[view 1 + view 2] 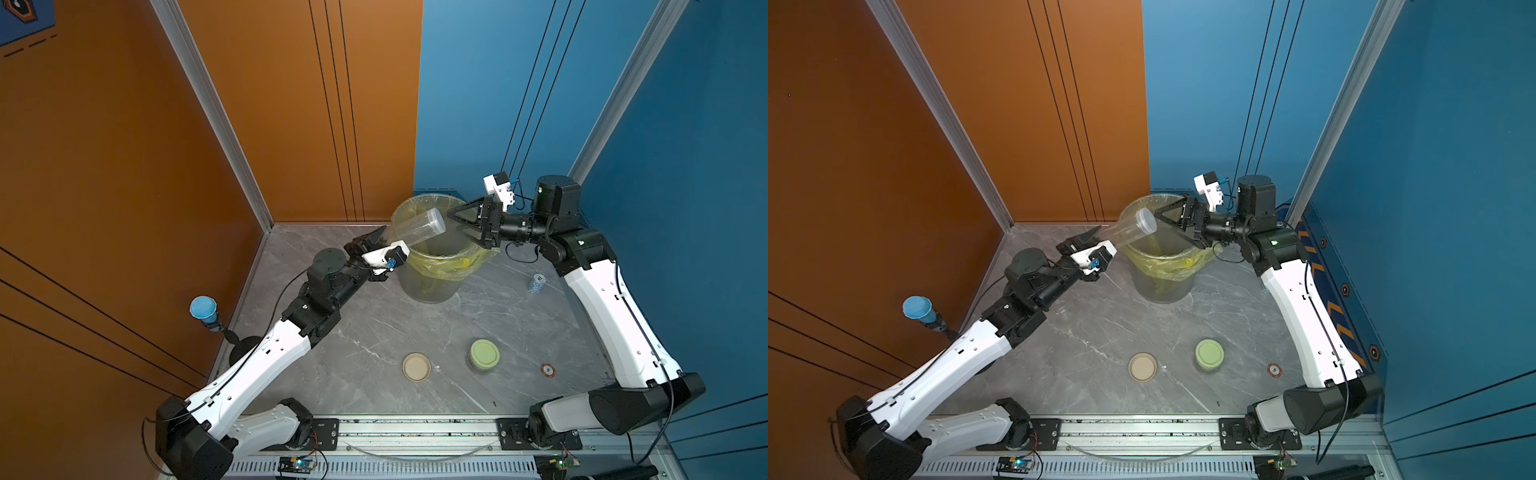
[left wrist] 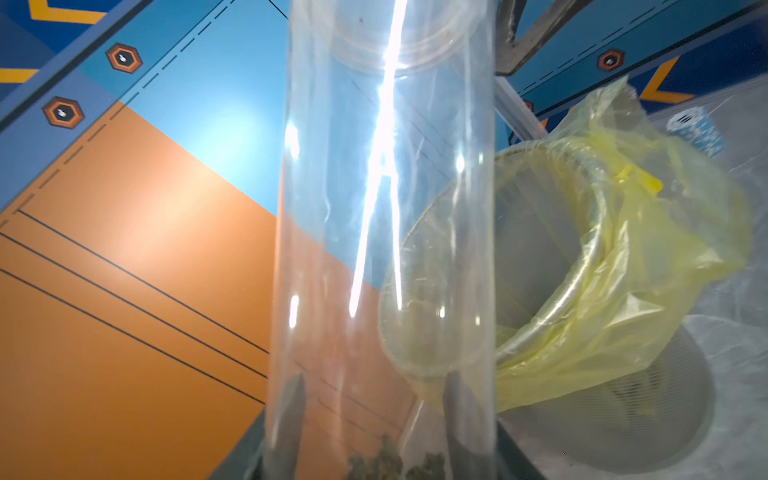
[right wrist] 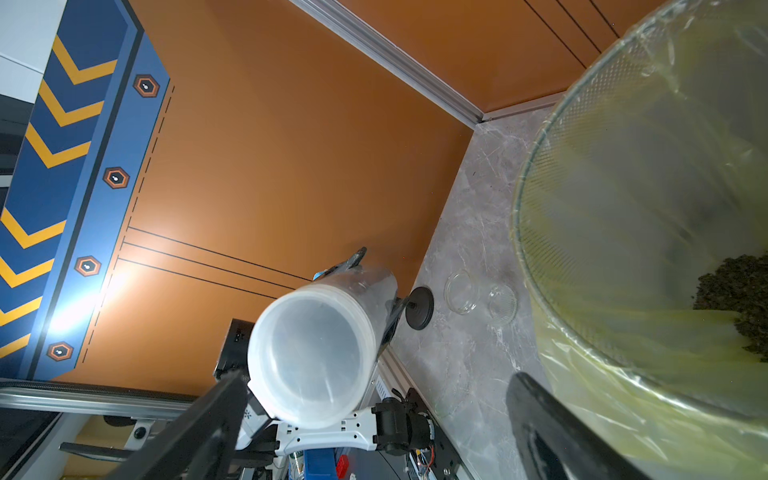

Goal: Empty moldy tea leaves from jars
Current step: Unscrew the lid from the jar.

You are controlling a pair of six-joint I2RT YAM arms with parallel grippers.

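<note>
My left gripper (image 1: 380,237) (image 2: 374,395) is shut on the base end of the tall narrow clear jar (image 1: 417,232) (image 1: 1133,230) (image 2: 386,208). It holds the jar tilted over the grey bin (image 1: 428,286). The jar's whitish lid (image 3: 311,353) is on. A small heap of dark tea leaves (image 2: 395,461) lies inside the jar at the gripped end. My right gripper (image 1: 455,221) (image 3: 374,390) stands open just in front of the lid, not touching it. More tea leaves (image 3: 735,291) lie in the bin's yellow bag. The short jar with the pale green lid (image 1: 484,355) stands near the front.
A beige lid (image 1: 416,366) lies flat next to the green-lidded jar. A clear lidless jar (image 3: 461,291) stands on the table beside the bin, by the orange wall. A blue-white chip stack (image 1: 537,284) and an orange chip (image 1: 547,370) sit near the right arm.
</note>
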